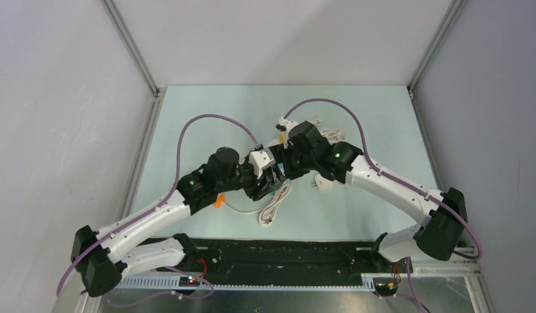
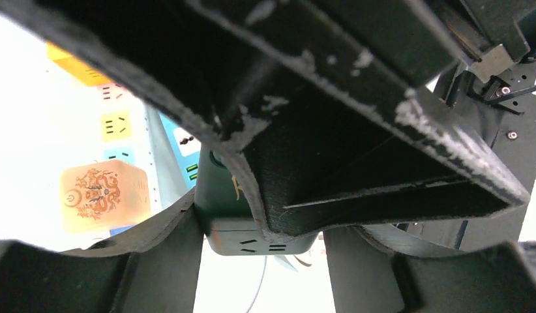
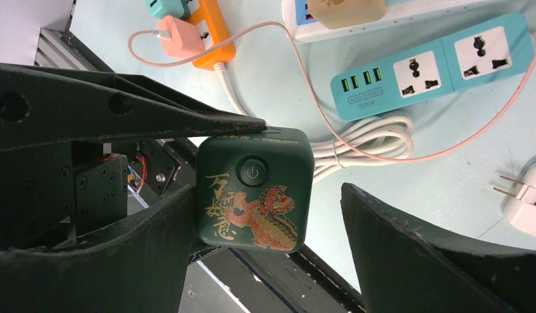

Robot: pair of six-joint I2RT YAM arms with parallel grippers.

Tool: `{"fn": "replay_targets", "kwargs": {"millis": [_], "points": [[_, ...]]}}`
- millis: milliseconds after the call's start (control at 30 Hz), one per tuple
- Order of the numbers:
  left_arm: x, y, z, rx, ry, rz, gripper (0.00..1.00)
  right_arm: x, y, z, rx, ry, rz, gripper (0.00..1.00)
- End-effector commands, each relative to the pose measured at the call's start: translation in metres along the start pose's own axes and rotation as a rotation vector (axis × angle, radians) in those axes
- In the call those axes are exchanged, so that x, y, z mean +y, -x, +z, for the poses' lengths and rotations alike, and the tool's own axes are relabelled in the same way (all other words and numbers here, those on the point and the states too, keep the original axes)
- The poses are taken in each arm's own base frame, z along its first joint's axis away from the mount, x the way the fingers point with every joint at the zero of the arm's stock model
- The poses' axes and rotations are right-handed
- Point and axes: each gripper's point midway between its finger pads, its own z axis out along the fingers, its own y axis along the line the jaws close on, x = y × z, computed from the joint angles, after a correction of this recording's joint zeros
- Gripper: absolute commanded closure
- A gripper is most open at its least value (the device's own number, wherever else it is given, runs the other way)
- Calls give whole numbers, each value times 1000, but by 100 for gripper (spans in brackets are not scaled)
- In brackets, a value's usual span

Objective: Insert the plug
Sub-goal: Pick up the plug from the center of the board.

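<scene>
A dark green cube socket point(image 3: 254, 195) with a gold and red dragon and a power button hangs above the table. My left gripper point(image 2: 262, 261) is shut on it, its fingers point(image 2: 161, 261) pressing the cube's two sides. My right gripper point(image 3: 267, 192) stands open round the same cube point(image 2: 252, 238): its left finger point(image 3: 122, 261) lies against the cube and its right finger point(image 3: 409, 254) stands clear of it. The white plug point(image 3: 526, 203), two prongs showing, lies on the table to the right, also seen as the plug point(image 1: 322, 185) beside the right arm. Both grippers meet at mid-table point(image 1: 273, 175).
A teal power strip point(image 3: 435, 65), an orange strip point(image 3: 210, 39) with a pink adapter point(image 3: 177, 36), a white strip point(image 3: 298, 16) and a coiled white cable point(image 3: 366, 140) lie beyond the cube. An orange dragon cube point(image 2: 105, 195) sits on a white strip. Another cable coil point(image 1: 273, 207) lies near.
</scene>
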Motion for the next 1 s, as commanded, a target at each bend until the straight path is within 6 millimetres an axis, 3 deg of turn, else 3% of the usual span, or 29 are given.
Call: {"fn": "replay_targets", "kwargs": {"millis": [0, 467, 633, 967], "points": [[2, 75, -8, -221, 14, 71, 100, 18, 0, 5, 11, 42, 7, 16], [-6, 49, -12, -208, -14, 189, 100, 30, 21, -14, -76, 140, 111, 21], [5, 49, -12, -202, 53, 181, 100, 29, 26, -29, -125, 145, 89, 21], [8, 62, -8, -210, 68, 154, 100, 14, 6, -8, -60, 42, 52, 22]]}}
